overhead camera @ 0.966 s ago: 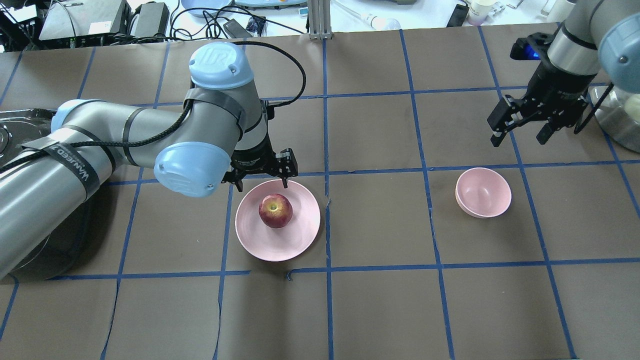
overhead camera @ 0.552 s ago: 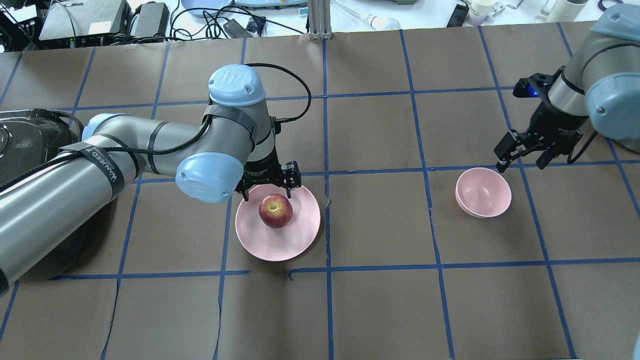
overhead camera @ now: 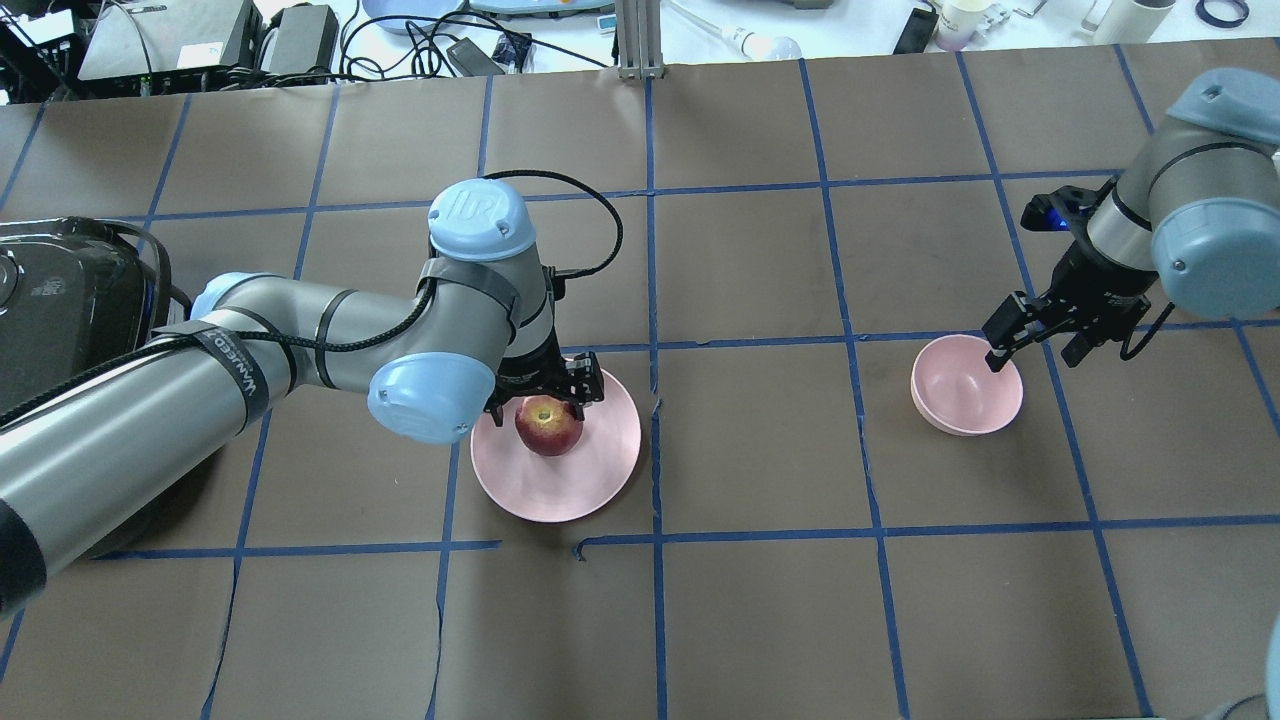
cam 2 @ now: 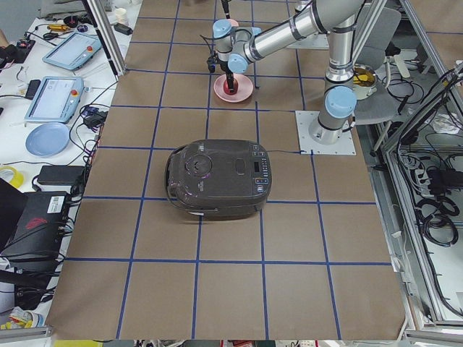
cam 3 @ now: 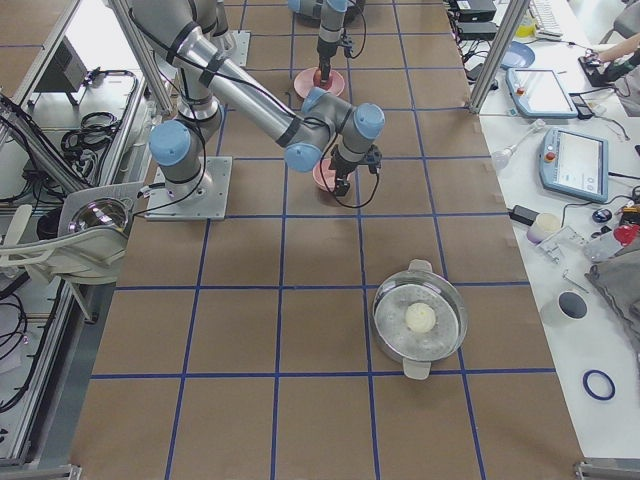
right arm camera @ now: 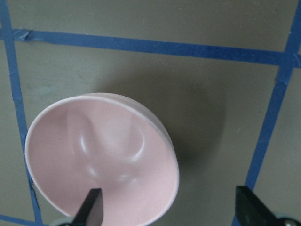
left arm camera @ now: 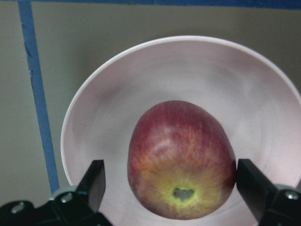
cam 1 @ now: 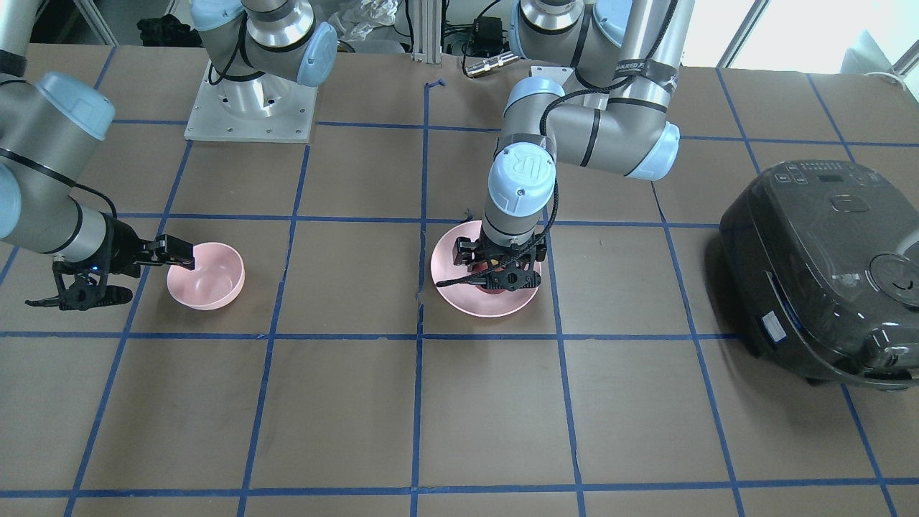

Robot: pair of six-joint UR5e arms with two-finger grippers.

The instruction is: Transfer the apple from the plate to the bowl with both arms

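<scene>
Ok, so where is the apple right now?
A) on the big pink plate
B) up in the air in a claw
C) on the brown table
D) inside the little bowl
A: the apple sits on the plate, with the left claw open around it, a finger on each side, and the bowl has nothing in it.

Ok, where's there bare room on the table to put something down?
Bare: the grid squares between the plate and the bowl, and the row on the operators' side of both. Crowded: the left end effector straddles the apple on the plate, the right end effector straddles the bowl's rim.
</scene>
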